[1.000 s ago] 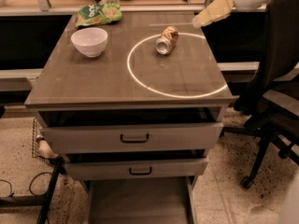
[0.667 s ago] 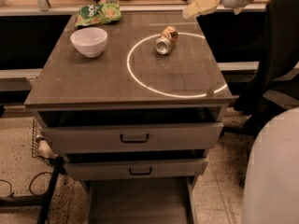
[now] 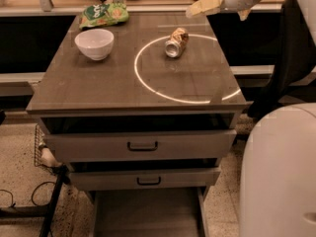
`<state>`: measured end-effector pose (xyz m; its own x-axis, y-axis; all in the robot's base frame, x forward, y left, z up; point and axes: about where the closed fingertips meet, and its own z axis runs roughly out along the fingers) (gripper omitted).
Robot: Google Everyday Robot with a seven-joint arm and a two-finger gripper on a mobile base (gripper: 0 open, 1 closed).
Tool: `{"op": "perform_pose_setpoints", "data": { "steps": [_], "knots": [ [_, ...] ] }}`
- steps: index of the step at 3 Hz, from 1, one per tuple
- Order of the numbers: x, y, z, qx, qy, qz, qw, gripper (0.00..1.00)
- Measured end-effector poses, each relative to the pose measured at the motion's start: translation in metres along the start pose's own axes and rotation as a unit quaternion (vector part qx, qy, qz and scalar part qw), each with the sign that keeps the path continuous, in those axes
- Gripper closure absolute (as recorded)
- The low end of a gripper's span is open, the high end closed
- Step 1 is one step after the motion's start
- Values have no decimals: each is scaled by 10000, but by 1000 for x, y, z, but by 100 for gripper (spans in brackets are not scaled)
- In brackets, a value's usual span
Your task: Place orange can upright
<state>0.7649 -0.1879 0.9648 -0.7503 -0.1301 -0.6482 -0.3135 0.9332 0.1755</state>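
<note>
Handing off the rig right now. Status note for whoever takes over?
Gripper: in the air over the table's far right edge, behind the can, not touching it; nothing seen in it.
Orange can: lying on its side on the table, in the far part of the white circle, silver end toward the camera.
Done: nothing yet.
Left: reach the can, grasp it, stand it upright, release.
White bowl and green snack bag sit far left.

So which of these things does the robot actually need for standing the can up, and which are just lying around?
Part of the job:
- orange can, lying on its side
- claw, in the air over the table's far right edge, apart from the can

Just lying about:
- white bowl, upright, left side
- green snack bag, behind the bowl
</note>
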Motion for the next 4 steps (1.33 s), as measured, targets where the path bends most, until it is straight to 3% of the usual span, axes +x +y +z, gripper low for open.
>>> {"op": "perform_pose_setpoints", "data": {
  "steps": [1, 4],
  "knots": [
    [-13, 10, 27, -3, 87, 434, 9990, 0],
    [-34, 55, 74, -234, 272, 648, 9973, 0]
  ]
}}
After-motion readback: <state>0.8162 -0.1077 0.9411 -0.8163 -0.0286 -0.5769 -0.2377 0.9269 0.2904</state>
